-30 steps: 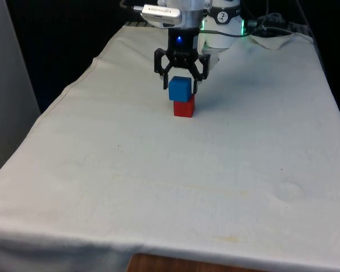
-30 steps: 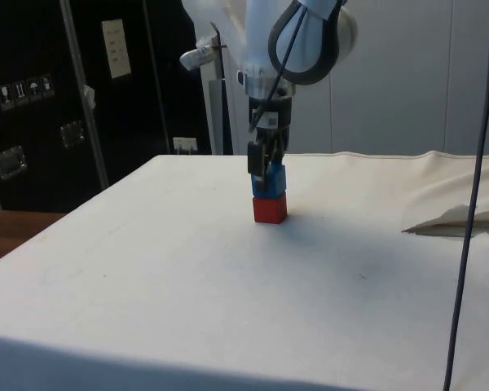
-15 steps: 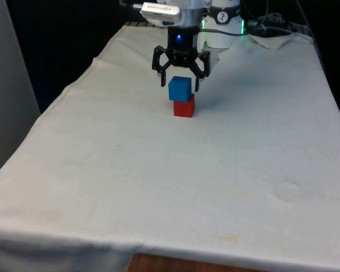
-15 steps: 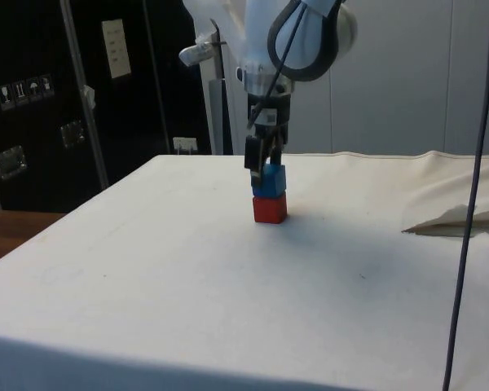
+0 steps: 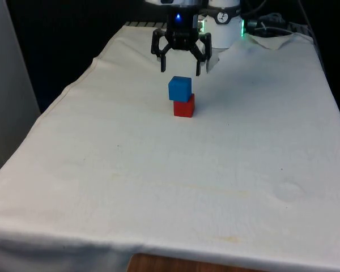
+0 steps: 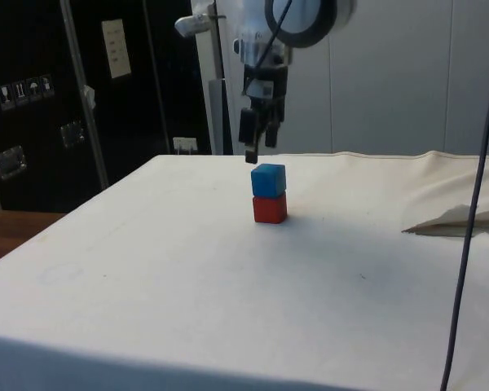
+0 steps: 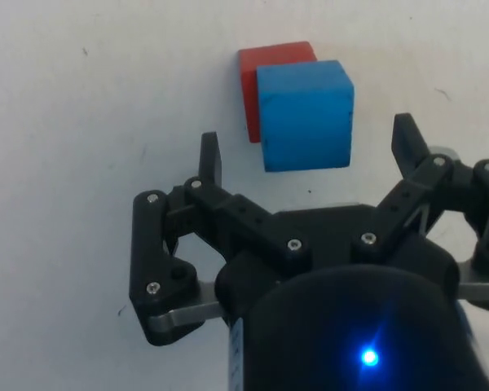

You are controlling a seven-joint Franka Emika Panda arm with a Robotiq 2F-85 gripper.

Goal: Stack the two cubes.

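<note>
A blue cube (image 5: 179, 89) rests on top of a red cube (image 5: 184, 106) on the white cloth, towards the table's far end. The side view has the same stack, blue cube (image 6: 268, 180) over red cube (image 6: 270, 208). My gripper (image 5: 181, 69) hangs open just above the stack, with nothing between its fingers. From the side, the gripper (image 6: 256, 153) is clear of the blue cube's top. In the wrist view the blue cube (image 7: 304, 115) sits slightly offset on the red cube (image 7: 269, 63), beyond the spread fingertips (image 7: 209, 151).
The robot's base (image 5: 224, 25) stands behind the stack at the far end. A fold of cloth (image 6: 460, 218) lies raised at the side view's right. A dark cable (image 6: 466, 228) hangs down there too.
The gripper has let go of the blue cube and risen straight up, its fingers spread wide. The blue cube stays on the red one.
</note>
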